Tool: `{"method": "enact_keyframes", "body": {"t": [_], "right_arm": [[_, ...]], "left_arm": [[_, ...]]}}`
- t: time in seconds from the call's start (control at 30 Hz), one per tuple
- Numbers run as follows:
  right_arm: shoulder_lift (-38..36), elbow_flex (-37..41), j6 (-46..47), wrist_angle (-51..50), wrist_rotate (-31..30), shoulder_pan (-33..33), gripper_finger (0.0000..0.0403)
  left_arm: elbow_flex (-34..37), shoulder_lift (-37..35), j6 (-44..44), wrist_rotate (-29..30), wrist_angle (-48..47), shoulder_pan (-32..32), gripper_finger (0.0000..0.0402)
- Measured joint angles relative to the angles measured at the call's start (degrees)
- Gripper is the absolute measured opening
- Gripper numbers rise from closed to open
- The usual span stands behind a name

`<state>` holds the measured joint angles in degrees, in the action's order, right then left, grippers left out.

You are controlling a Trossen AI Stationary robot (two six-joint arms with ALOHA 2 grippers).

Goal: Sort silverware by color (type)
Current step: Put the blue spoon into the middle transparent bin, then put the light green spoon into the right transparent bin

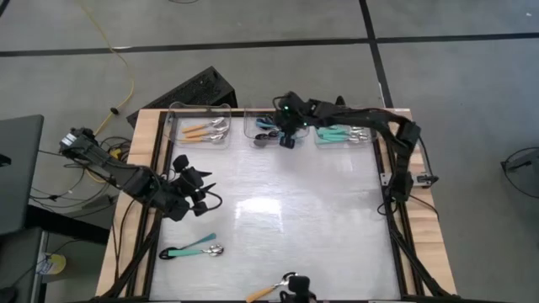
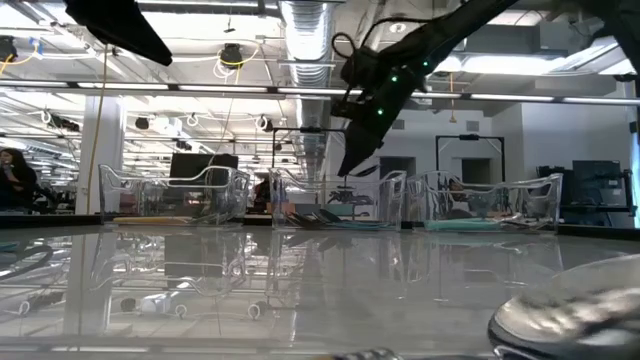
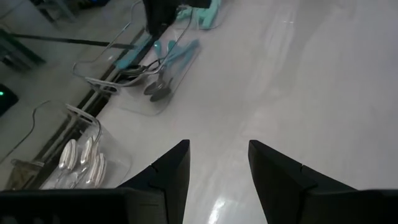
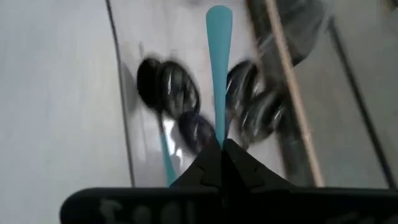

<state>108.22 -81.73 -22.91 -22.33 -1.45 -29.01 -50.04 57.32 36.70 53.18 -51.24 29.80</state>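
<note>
My right gripper [image 1: 286, 139] hangs over the middle clear bin [image 1: 265, 130] at the far edge, shut on a teal-handled spoon [image 4: 219, 74]. In that bin lie black-bowled teal spoons [image 4: 168, 87]. The left bin [image 1: 202, 126] holds orange-handled silver spoons, the right bin [image 1: 345, 133] teal-handled silver ones. Two teal spoons [image 1: 192, 248] and an orange-handled spoon [image 1: 263, 292] lie flat on the table's near part. My left gripper [image 1: 206, 195] hovers open over the table's left side, nothing between its fingers [image 3: 174, 168]. My right gripper pinches the spoon's teal handle [image 4: 219, 134] between its two fingertips. The handle runs on past the fingers, its free end [image 4: 219, 18] pointing away from them. The fingers slant down from above, and the spoon is clear of the bin. Its bowl is hidden by the fingers.
The three bins stand in a row along the far edge [image 2: 335, 200]. The table's middle [image 1: 295, 210] is bare white surface. Wooden rails [image 1: 425, 236] frame the table left and right. A blurred silver spoon bowl [image 2: 570, 310] lies close to the low camera.
</note>
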Motion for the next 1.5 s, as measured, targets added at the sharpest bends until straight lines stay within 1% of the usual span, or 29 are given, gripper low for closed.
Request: {"method": "enact_keyframes", "body": {"t": [0.07,0.17,0.3,0.4,0.53,0.63,0.73,0.83,0.9,0.97,1.03,1.1,1.17,1.27,1.4,1.5], "right_arm": [[1.87,-1.80,-0.10,-2.66,0.21,-0.41,0.0027],[3.48,-3.13,-0.56,-5.47,0.01,-1.04,0.0050],[3.70,-3.70,-0.57,-4.65,0.04,-0.81,0.0088],[3.56,-3.62,-0.03,-5.12,0.08,-0.83,0.0121],[2.33,-3.78,3.00,-5.66,-0.03,-1.06,0.0177],[0.78,-5.77,5.16,-9.67,0.29,-1.27,0.0220],[-2.27,-9.83,7.73,-18.97,2.47,-0.95,0.0246],[-5.83,-13.59,11.03,-29.57,7.34,-0.34,0.0254],[-8.62,-14.41,13.41,-35.11,11.17,0.40,0.0254],[-11.64,-14.41,15.14,-40.80,14.63,1.26,0.0255],[-14.53,-14.19,15.72,-45.36,16.52,2.54,0.0255],[-17.45,-12.67,16.53,-48.18,16.56,4.43,0.0255],[-20.17,-10.58,17.54,-48.01,16.58,6.73,0.0255],[-24.16,-6.62,18.99,-46.44,16.57,10.86,0.0255],[-28.54,-1.31,23.49,-41.95,16.55,16.19,0.0255],[-30.65,1.89,28.70,-38.89,16.49,19.72,0.0255]], "left_arm": [[0.00,0.00,0.29,0.05,0.50,-0.38,0.0148],[-0.02,0.00,0.21,-0.56,1.79,-0.50,0.0148],[-0.02,0.01,1.42,-2.83,1.83,-0.47,0.0148],[-0.02,0.01,2.20,-4.04,1.82,-0.47,0.0148],[-0.02,0.01,2.35,-4.34,1.83,-0.47,0.0148],[-0.02,0.00,2.33,-4.48,1.83,-0.47,0.0148],[-0.02,0.00,2.35,-7.59,1.85,-0.47,0.0148],[-0.02,0.05,3.58,-15.37,1.89,-0.47,0.0148],[-0.02,0.75,5.32,-22.50,1.90,-0.46,0.0148],[-0.02,2.08,7.84,-30.85,1.90,0.10,0.0148],[-0.02,4.24,10.59,-38.28,1.90,1.18,0.0148],[-0.02,7.01,14.19,-42.85,1.89,2.71,0.0148],[-0.02,9.91,17.36,-45.66,2.33,4.40,0.0148],[-0.02,14.29,18.48,-47.64,6.20,6.84,0.0148],[-0.04,19.83,16.50,-47.78,12.89,9.87,0.0148],[-0.07,23.51,14.89,-45.53,12.97,11.72,0.0148]]}}
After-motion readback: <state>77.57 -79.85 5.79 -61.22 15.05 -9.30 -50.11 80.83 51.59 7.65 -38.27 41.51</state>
